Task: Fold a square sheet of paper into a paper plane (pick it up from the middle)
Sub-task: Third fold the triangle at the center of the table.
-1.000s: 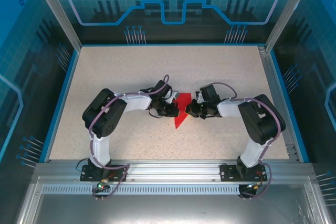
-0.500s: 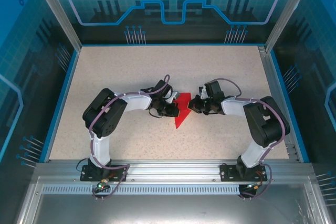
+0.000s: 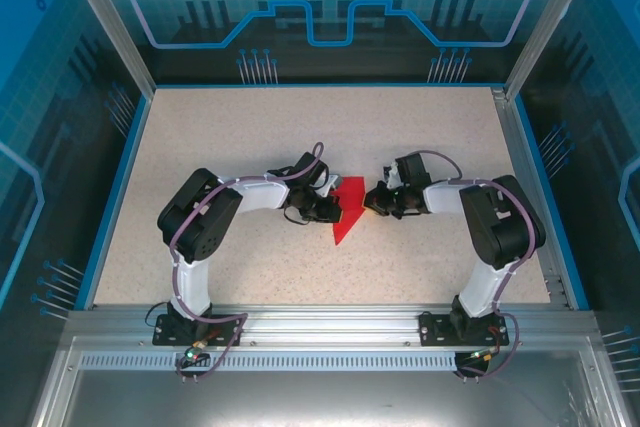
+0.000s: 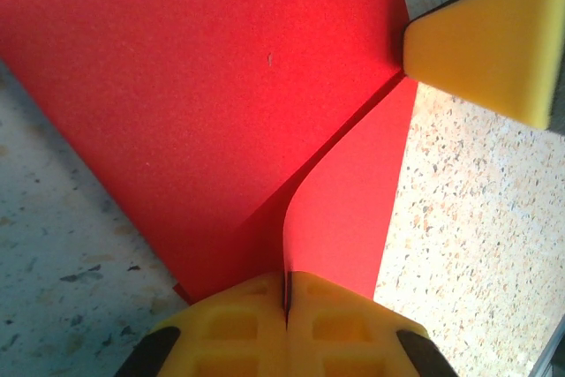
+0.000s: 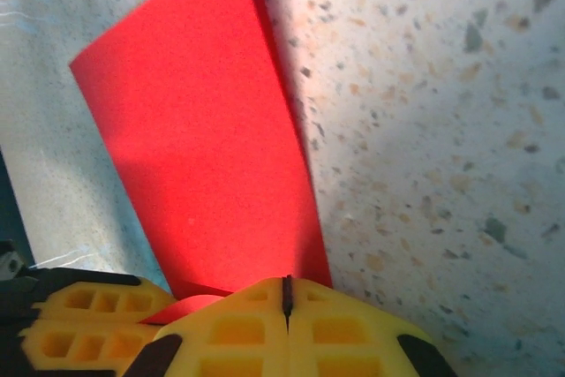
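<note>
Top external: red paper (image 3: 345, 223), partly folded to a point, lies mid-table (image 3: 250, 127), between left gripper (image 3: 327, 209) and right gripper (image 3: 370, 199). Left wrist: jaws together, pinching a lifted flap edge of the paper. Right wrist: jaws together, tips at the paper's edge, both left-gripper fingers (image 5: 71, 328) alongside.

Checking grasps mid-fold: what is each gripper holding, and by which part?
The left gripper pinches the red paper by a raised flap's edge; the right gripper holds nothing, its closed tips at the paper's edge.
</note>
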### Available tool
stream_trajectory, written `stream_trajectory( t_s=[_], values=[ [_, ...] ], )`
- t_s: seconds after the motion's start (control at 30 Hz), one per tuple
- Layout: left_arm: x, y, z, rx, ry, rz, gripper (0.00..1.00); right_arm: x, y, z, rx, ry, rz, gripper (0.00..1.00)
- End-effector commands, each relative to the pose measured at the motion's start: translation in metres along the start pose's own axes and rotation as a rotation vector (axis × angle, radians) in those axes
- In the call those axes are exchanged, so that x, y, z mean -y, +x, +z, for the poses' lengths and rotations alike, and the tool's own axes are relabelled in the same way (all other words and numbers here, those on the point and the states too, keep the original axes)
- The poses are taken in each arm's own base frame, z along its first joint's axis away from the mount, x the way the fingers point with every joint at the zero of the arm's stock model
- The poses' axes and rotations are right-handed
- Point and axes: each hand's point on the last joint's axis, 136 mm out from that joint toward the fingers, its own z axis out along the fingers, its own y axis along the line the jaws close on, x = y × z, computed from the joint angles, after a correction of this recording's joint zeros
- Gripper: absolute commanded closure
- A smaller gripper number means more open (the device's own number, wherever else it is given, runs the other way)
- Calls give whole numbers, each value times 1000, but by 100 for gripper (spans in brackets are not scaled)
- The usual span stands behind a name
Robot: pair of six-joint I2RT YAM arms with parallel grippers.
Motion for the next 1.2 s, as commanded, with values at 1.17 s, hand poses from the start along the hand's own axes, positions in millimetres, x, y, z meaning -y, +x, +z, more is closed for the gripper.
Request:
stream_trajectory(
  t_s=[1.17],
  values=[
    [-29, 22, 12, -103, -103, -7, 98, -7, 32, 21, -87, 22, -27, 99]
  ],
)
